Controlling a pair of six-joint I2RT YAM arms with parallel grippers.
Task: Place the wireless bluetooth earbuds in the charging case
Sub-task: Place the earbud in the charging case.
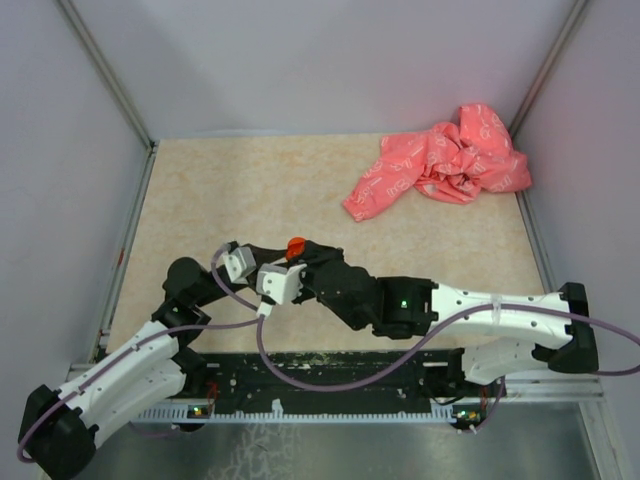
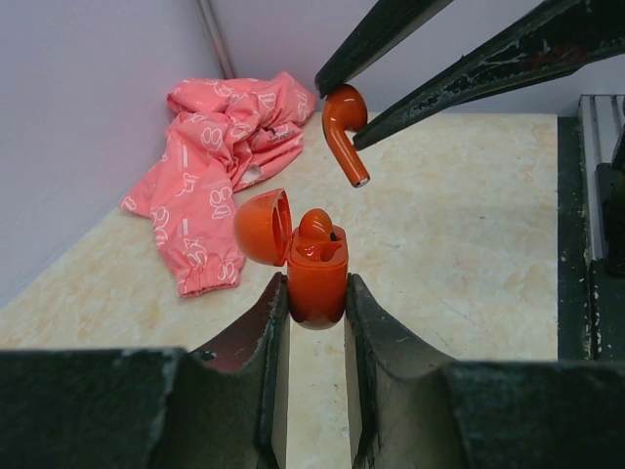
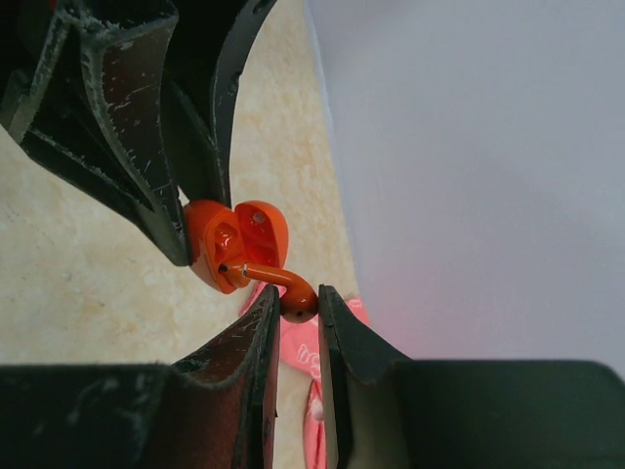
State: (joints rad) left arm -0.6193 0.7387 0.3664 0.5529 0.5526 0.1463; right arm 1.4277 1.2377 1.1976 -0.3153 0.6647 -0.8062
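The left end effector (image 2: 315, 283) clamps the glossy orange plastic charging case (image 2: 318, 295), lid open, with one orange earbud (image 2: 314, 227) seated inside. The right end effector (image 3: 296, 298) pinches a second orange stemmed earbud (image 3: 278, 285) just above the case, over the beige table (image 2: 469, 254).

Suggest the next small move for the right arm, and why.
Probably ease the right gripper forward so the held earbud slides stem-first into the case. The left gripper clamps the case with its lid open. A seated earbud fills one slot, and the held one's stem points at the opening. I can't confirm it lines up with the free slot.
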